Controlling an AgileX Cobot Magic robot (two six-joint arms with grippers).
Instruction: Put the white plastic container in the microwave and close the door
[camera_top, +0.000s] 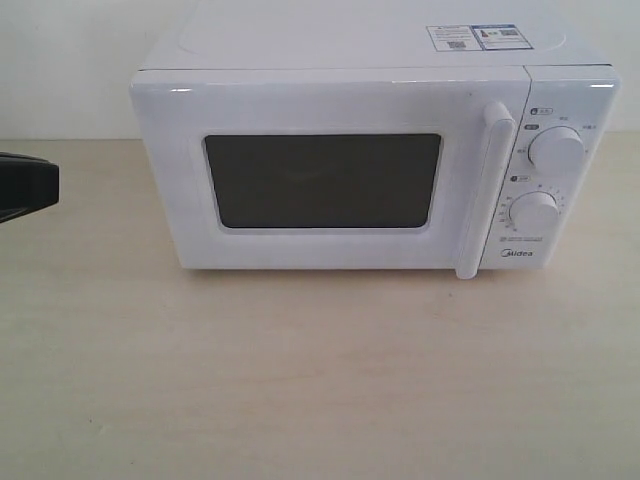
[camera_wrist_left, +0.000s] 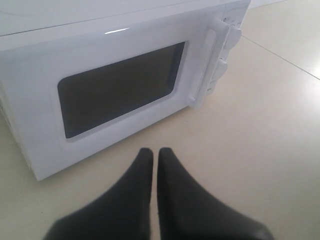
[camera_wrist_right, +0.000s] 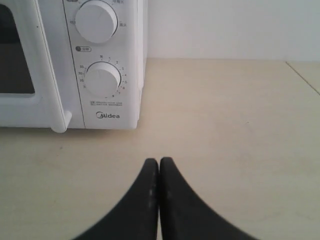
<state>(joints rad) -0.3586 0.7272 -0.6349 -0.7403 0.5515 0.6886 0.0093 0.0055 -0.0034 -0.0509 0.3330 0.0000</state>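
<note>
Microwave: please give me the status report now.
Both shut, empty: left end effector, right end effector. Door closed; white plastic container not in view. Nothing in the way.

One microwave (camera_top: 300, 45) stands on one desk (camera_top: 320, 380). It has one door (camera_top: 320, 105), with one dark window (camera_top: 322, 181) and one bar handle (camera_top: 480, 190). There are two round dials, an upper dial (camera_top: 556, 150) and a lower dial (camera_top: 534, 213). Two labels lie on top, a white sticker (camera_top: 450, 37) and a partly blue sticker (camera_top: 500, 35). Two black hands show: the left hand (camera_wrist_left: 155, 152) and the right hand (camera_wrist_right: 159, 161).
</note>
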